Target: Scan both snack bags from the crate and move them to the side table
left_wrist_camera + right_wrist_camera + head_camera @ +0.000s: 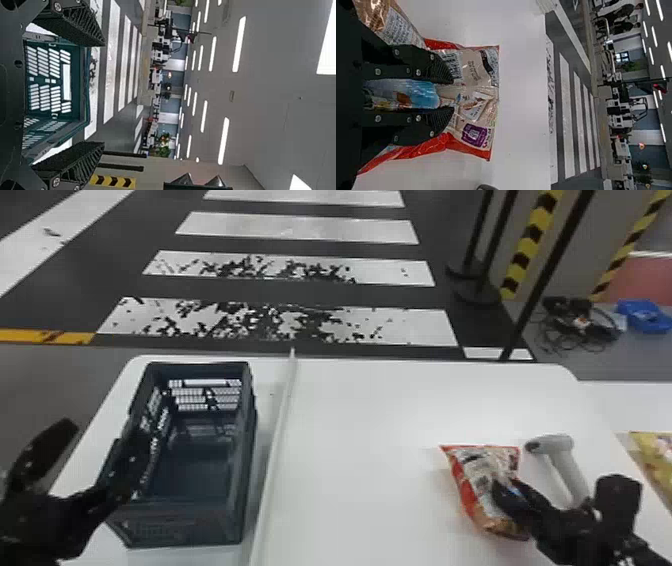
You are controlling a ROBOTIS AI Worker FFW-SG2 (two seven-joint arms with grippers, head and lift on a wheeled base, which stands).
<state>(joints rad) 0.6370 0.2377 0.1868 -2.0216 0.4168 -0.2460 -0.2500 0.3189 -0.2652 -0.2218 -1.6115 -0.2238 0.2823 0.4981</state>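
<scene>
With left pincer [115, 415] wide at the crate's [240, 470] left side, pinched the red-edged snack bag [472, 472] in the right pincer [506, 489] over the tabletop [360, 470], near the scanner [567, 470]. Had the yellow snack bag [657, 447] on the side table [627, 402].

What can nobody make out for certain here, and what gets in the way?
- Snack bag: its middle, right wrist view, behind the right pincer; its finest print is too small.
- Scanner: its handle's end, head view, behind the right pincer.
- Yellow packet: most of it, head view, cut off by the right edge.
- Crate: part of its left wall, head view, behind the left pincer.
</scene>
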